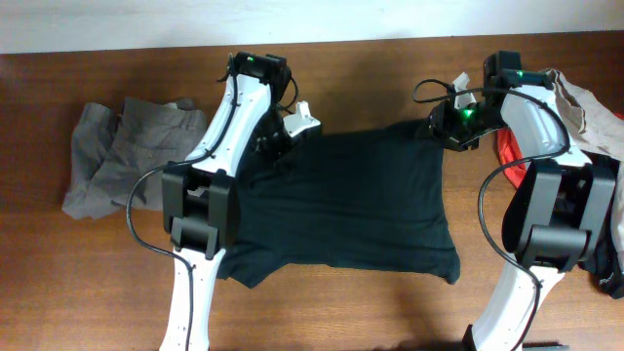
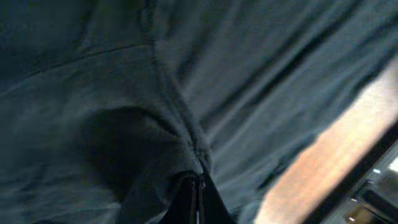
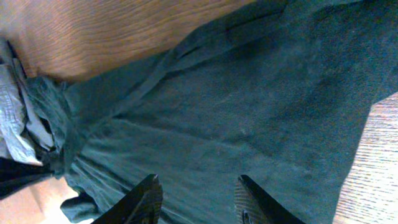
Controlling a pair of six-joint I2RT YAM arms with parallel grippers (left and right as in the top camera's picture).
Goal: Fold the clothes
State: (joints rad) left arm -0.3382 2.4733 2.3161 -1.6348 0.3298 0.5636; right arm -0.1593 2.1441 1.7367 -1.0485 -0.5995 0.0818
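A black T-shirt (image 1: 341, 205) lies spread in the middle of the wooden table. My left gripper (image 1: 271, 146) is down at its far left corner. In the left wrist view its jaws (image 2: 198, 190) are shut, with a bunched fold of the dark fabric (image 2: 155, 137) pinched at their tips. My right gripper (image 1: 445, 129) hovers at the shirt's far right corner. The right wrist view shows it (image 3: 199, 190) open, fingers apart just above the shirt fabric (image 3: 249, 106), with nothing gripped. Grey trousers (image 1: 127, 151) lie crumpled at the left.
A pile of beige (image 1: 585, 112), red (image 1: 507, 151) and black (image 1: 612, 268) pieces sits at the right edge behind my right arm. Light grey fabric (image 3: 12, 118) shows at the left of the right wrist view. Bare wood (image 1: 370, 83) runs along the far side.
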